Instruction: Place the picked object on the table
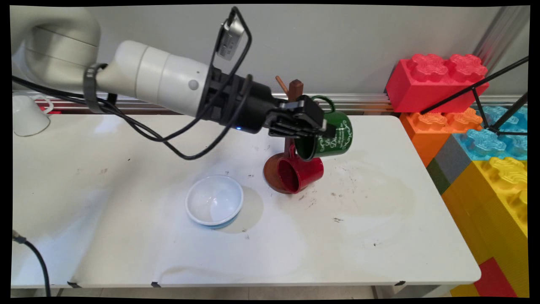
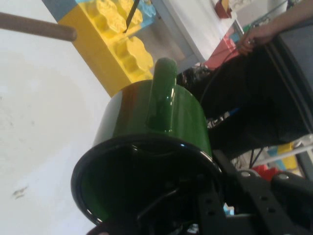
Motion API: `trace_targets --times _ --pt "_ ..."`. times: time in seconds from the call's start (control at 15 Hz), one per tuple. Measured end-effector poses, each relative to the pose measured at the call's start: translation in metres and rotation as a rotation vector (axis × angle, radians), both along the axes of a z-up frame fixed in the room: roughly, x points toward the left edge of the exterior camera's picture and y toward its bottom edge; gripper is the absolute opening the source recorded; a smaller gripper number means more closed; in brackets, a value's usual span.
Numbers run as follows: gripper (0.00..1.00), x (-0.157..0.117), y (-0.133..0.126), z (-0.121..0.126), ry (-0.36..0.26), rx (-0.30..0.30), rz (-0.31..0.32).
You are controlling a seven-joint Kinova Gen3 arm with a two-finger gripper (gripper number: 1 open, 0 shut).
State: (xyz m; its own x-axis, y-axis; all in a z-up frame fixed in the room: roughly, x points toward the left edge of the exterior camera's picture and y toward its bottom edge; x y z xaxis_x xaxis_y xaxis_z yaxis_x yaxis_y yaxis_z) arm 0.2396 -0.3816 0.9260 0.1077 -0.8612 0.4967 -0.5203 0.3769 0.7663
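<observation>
Green enamel marks the mug point(image 1: 331, 134) that the gripper point(image 1: 313, 126) has by the rim — fingers closed on its wall, one apparently inside the mouth and one outside, as the hand view suggests with the dark opening of the green mug point(image 2: 146, 161) filling the lower frame and its handle standing up toward the top. It hangs tilted in the air, mouth toward the arm, just beside the upper part of a brown wooden mug tree point(image 1: 294, 95), whose peg point(image 2: 36, 27) shows as a bare rod in the hand view's upper left. Below it a red mug point(image 1: 301, 174) hangs on the same stand, just over the round base point(image 1: 272, 171). Whether the green mug's handle touches a peg cannot be told. Nearer the camera, well apart, a white bowl point(image 1: 214, 200) with a blue outside sits on the white table point(image 1: 126, 236). A white cup point(image 1: 26, 115) stands at the far left edge, and big toy bricks point(image 1: 485, 139) are stacked to the right.
</observation>
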Motion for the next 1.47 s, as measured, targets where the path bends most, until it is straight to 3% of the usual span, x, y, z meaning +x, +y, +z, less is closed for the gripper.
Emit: trace_targets --times 0.47,0.67,1.13,1.47 --pt "0.0 0.032 0.005 0.013 -0.062 -0.04 -0.095" --pt "0.0 0.053 0.005 0.02 -0.117 -0.067 -0.145" --pt "0.0 0.097 -0.003 0.039 -0.298 -0.134 -0.225" --pt "0.0 0.129 -0.013 0.054 -0.492 -0.227 -0.299"
